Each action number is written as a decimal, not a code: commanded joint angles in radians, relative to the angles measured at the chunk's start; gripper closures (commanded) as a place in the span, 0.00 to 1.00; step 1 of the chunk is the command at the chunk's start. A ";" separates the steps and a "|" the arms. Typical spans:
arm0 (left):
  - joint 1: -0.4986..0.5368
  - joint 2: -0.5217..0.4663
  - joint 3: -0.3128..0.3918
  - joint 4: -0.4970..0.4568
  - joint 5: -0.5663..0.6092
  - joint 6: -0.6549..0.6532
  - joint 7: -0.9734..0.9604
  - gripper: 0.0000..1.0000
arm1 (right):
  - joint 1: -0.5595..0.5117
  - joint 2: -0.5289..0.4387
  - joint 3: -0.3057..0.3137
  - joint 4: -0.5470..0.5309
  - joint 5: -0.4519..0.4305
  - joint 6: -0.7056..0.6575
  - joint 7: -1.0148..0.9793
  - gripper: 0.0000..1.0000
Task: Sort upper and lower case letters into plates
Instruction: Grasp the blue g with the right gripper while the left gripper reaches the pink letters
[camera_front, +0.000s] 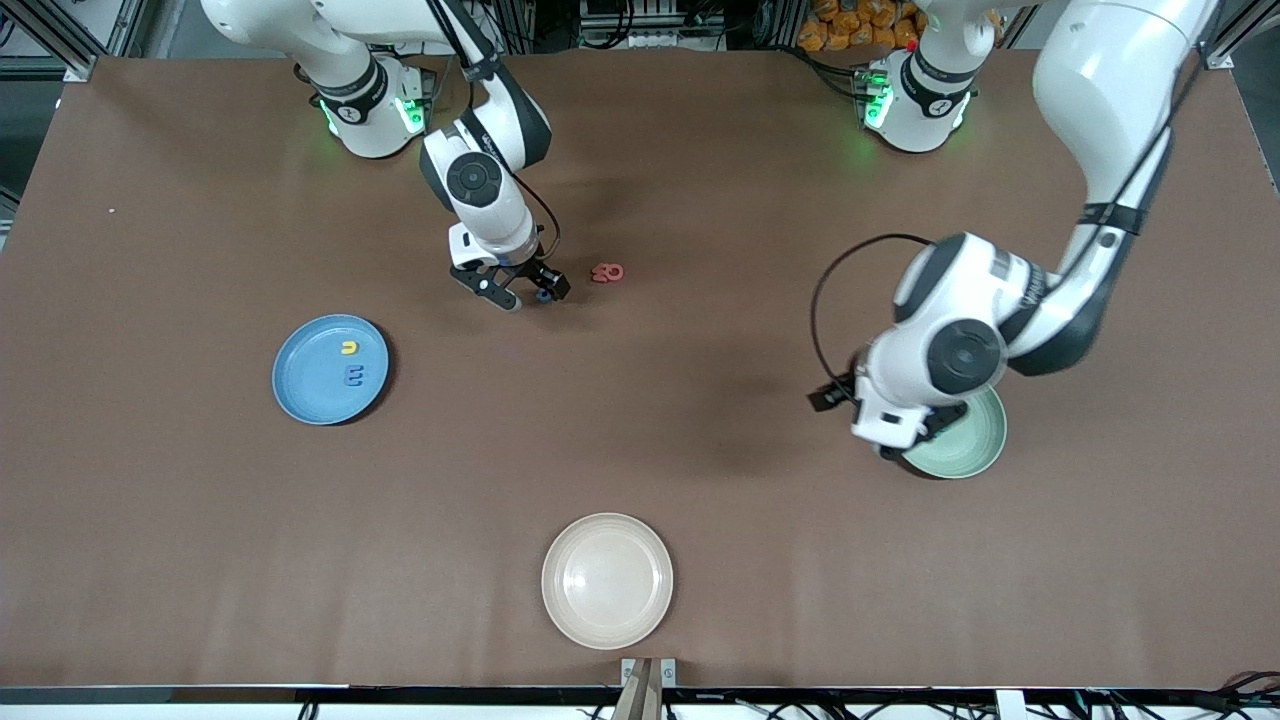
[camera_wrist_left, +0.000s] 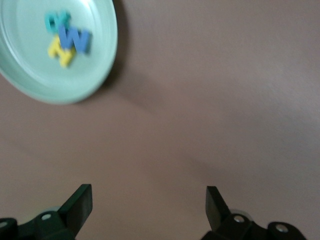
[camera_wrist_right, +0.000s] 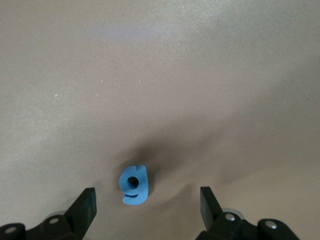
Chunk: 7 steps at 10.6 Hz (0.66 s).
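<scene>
Right gripper (camera_wrist_right: 145, 210) low over brown table (camera_front: 700, 420), fingers apart around small blue foam g (camera_wrist_right: 134, 185), not touching. Left gripper (camera_wrist_left: 149, 207) spread wide, empty, beside pale green round plate (camera_wrist_left: 95, 70) holding teal, blue and yellow letters (camera_wrist_left: 67, 37). Blue round plate (camera_front: 300, 395) holding yellow u (camera_front: 348, 347) and blue m (camera_front: 352, 375). Red letters (camera_front: 607, 272) on table near right gripper.

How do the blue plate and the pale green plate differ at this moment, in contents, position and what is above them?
The blue plate holds two letters, a yellow u and a blue m; the pale green plate holds three, teal, blue and yellow. The blue plate lies toward the right arm's end with nothing over it; the pale green plate lies toward the left arm's end, partly covered by the open left gripper. Both are round, rimmed and similar in size.
</scene>
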 joint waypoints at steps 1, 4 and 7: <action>-0.029 0.020 -0.022 -0.005 -0.053 -0.012 -0.161 0.00 | 0.021 -0.008 -0.007 -0.021 0.024 0.029 0.005 0.09; -0.106 0.043 -0.021 -0.010 -0.078 0.043 -0.300 0.00 | 0.030 0.013 -0.007 -0.019 0.024 0.049 0.004 0.09; -0.195 0.086 -0.019 -0.012 -0.101 0.157 -0.501 0.00 | 0.044 0.030 -0.007 -0.019 0.024 0.065 0.007 0.09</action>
